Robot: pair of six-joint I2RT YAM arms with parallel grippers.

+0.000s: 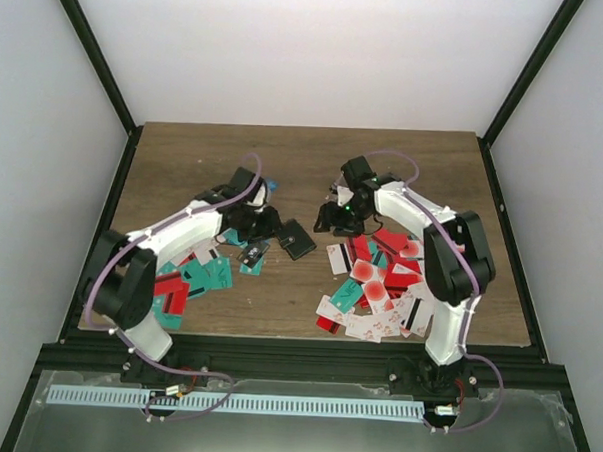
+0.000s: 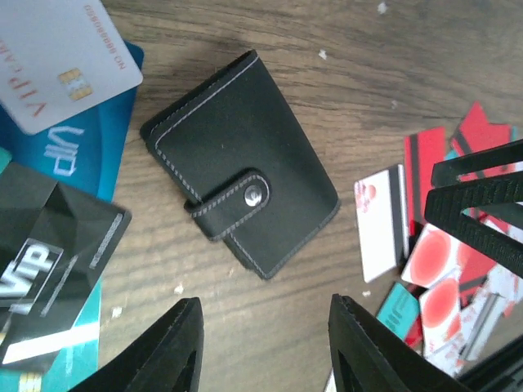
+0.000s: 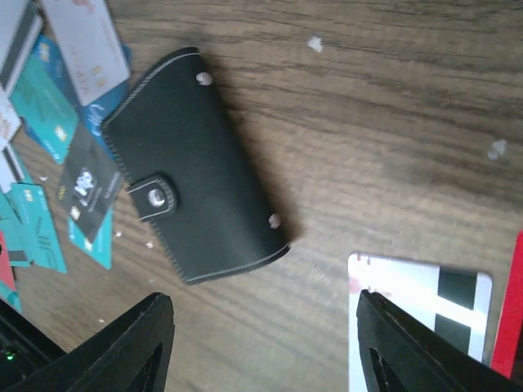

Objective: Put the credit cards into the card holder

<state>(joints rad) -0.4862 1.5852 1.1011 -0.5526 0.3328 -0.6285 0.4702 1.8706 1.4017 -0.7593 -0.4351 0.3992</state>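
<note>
While left tool (image 2: 263, 318) and right tool (image 3: 261, 314) gape empty, credit cards (image 1: 377, 281) flank the closed card holder (image 2: 237, 155)

This looks like a robotics lab cell to me. White panels (image 1: 319, 47) and black posts (image 1: 94, 52) box in a wooden table (image 1: 185, 151), and my left arm (image 1: 181, 231) and right arm (image 1: 412, 211) are bolted at its near edge.
</note>
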